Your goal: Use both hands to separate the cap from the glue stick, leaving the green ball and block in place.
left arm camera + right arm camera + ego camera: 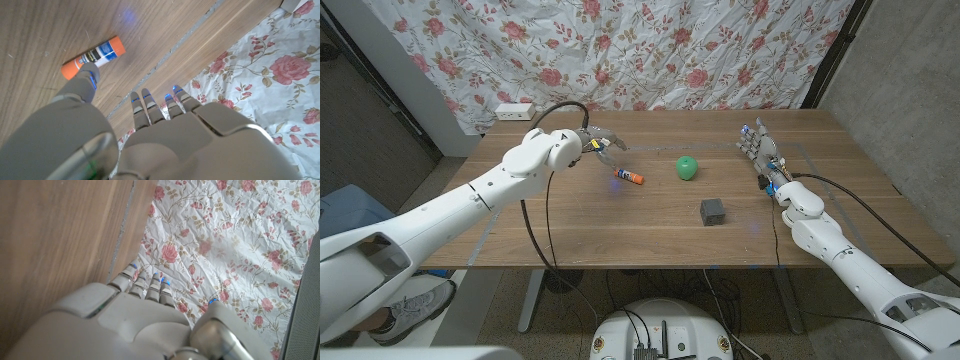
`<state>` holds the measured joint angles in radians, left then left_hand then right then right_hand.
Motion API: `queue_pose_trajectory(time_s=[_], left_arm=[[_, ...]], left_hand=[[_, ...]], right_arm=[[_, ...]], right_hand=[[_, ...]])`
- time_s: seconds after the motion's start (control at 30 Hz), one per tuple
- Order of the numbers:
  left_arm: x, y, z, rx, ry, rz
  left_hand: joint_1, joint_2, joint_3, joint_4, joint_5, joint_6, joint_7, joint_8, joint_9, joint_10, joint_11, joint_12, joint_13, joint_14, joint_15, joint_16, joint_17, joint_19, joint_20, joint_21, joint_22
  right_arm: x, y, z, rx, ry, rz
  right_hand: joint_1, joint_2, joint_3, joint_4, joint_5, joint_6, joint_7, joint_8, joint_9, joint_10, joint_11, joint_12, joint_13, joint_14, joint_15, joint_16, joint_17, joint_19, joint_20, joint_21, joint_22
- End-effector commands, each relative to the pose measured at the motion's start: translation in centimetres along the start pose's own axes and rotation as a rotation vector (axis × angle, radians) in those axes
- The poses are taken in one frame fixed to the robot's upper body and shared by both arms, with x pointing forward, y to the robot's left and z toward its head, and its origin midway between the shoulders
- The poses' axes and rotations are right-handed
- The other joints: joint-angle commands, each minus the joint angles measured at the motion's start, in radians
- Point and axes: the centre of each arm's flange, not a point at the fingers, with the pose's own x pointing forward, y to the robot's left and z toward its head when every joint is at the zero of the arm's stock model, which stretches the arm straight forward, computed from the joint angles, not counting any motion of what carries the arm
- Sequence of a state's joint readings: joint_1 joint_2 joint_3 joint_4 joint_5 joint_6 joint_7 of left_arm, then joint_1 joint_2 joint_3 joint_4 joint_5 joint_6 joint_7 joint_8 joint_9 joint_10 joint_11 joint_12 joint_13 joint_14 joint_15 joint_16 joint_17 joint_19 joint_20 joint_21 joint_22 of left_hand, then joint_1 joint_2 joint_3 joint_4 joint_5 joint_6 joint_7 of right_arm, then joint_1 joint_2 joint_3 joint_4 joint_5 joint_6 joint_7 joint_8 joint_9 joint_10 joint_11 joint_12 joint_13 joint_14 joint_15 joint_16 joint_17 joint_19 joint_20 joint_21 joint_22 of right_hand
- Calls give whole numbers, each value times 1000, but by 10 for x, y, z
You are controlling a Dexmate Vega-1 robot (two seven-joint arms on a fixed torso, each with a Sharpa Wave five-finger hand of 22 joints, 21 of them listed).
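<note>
Two hands were over the wooden table point(620, 235), and neither held anything. The left hand point(595, 143) hung with its fingers spread apart, just short of the glue stick point(629, 176), which lay on its side on the wood a little beyond the fingertips, toward the table's middle. From the left wrist view the glue stick point(94, 57) sat right past the thumb tip, orange cap still on, not quite touched as far as I could see. Farther out from that hand lay the green ball point(688, 167), and past it the dark block point(712, 211). The right hand point(761, 152) stood well apart from all three, fingers extended and loosely apart, near the floral cloth point(670, 50) at the table's far edge.
</note>
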<state>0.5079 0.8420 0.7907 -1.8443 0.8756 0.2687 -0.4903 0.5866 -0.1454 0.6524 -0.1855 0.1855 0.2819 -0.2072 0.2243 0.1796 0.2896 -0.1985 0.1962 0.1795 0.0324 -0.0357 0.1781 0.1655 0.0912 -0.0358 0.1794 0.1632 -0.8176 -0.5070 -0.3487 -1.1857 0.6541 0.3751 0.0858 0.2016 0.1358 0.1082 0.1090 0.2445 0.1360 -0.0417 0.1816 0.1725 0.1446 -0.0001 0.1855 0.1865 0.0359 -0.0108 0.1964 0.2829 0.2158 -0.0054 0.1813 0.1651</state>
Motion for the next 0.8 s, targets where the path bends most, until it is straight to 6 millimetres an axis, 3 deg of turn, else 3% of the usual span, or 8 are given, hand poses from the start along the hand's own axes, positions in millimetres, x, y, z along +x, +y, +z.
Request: queue_pose_trajectory(time_s=[0.03,0.43,0.8], left_arm=[[11,-6,14,34,34,-20],[20,-17,30,54,62,-10],[26,-29,39,61,49,-9]], left_hand=[[18,-1,-4,0,1,-9,-2,-5,2,12,-4,3,5,-4,-80,-1,3,-4,-24,1,2],[44,-11,-16,0,-3,-9,-7,-4,3,20,-14,2,6,12,-69,4,3,-13,1,-1,2],[76,-16,-26,-1,-8,12,-3,8,5,50,-17,7,7,45,-69,11,3,-6,7,3,1]], right_arm=[[5,2,-1,3,5,-4],[7,4,-2,10,0,-14],[8,4,-1,10,-1,-20]], right_hand=[[-3,3,6,4,6,6,-2,5,2,5,3,7,1,1,1,5,0,8,2,7,2],[-4,4,9,3,6,8,-3,6,3,5,1,7,1,2,3,6,-3,8,3,7,2],[-6,5,12,3,6,10,-5,6,3,6,-1,8,1,2,3,6,-6,8,5,6,2]])
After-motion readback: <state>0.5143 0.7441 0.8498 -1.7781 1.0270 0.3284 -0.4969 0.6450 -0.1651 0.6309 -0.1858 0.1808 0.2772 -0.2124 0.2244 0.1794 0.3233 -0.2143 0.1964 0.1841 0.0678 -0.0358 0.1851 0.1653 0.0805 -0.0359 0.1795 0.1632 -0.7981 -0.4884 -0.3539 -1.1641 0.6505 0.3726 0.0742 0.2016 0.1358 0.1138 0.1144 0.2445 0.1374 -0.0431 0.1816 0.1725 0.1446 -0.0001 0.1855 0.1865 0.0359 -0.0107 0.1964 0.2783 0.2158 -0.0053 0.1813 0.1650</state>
